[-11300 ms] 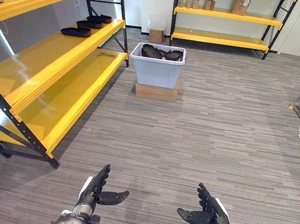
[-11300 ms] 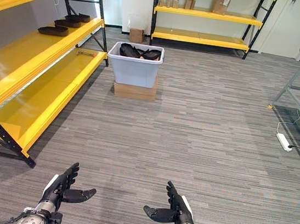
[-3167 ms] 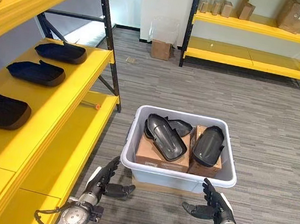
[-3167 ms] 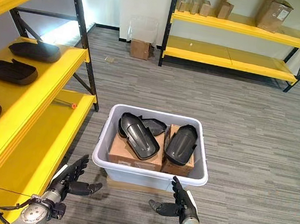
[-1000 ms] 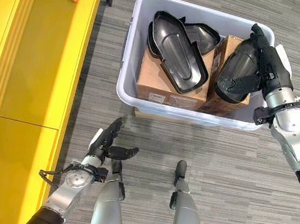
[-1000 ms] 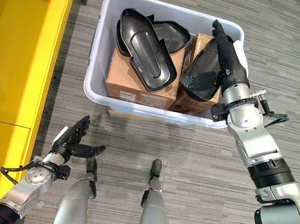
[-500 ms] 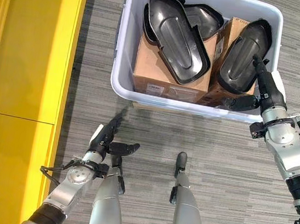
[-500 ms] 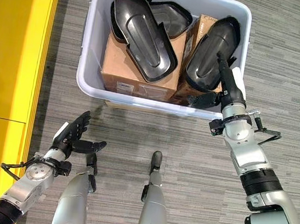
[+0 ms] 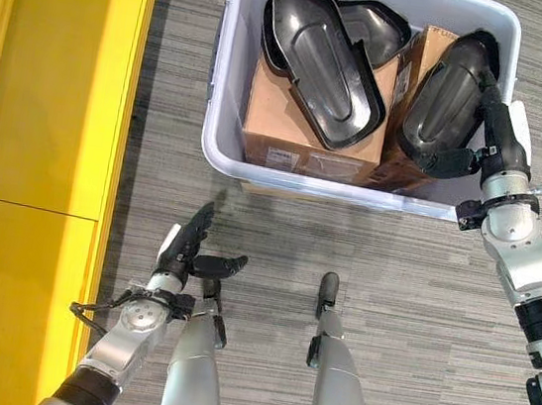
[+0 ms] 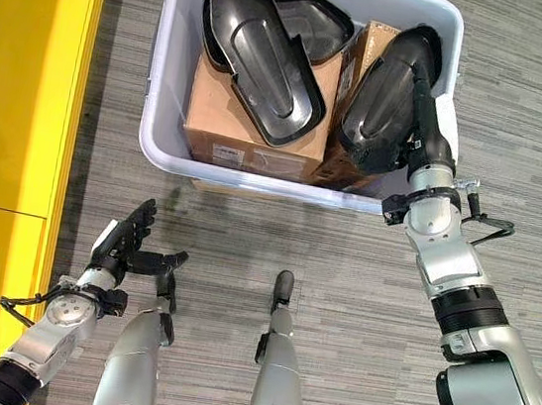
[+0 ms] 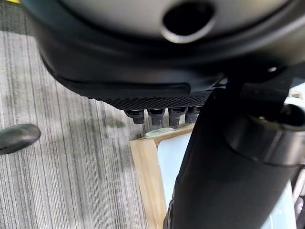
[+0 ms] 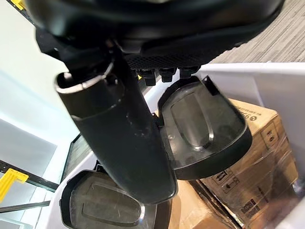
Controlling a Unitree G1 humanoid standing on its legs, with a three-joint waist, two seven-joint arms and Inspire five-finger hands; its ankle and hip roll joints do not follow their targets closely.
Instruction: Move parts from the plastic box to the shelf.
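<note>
My right hand reaches over the right rim of the grey plastic box and is open at a black moulded part: my fingers lie along its outer edge and my thumb is at its near end. That part leans tilted on the right cardboard carton inside the box. Two more black parts lie stacked on the left carton. The box stands on grey striped carpet, raised on a low wooden base. The yellow shelf runs along my left, well apart from the box. My left hand hangs low over the carpet, fingers spread and relaxed, holding nothing.
</note>
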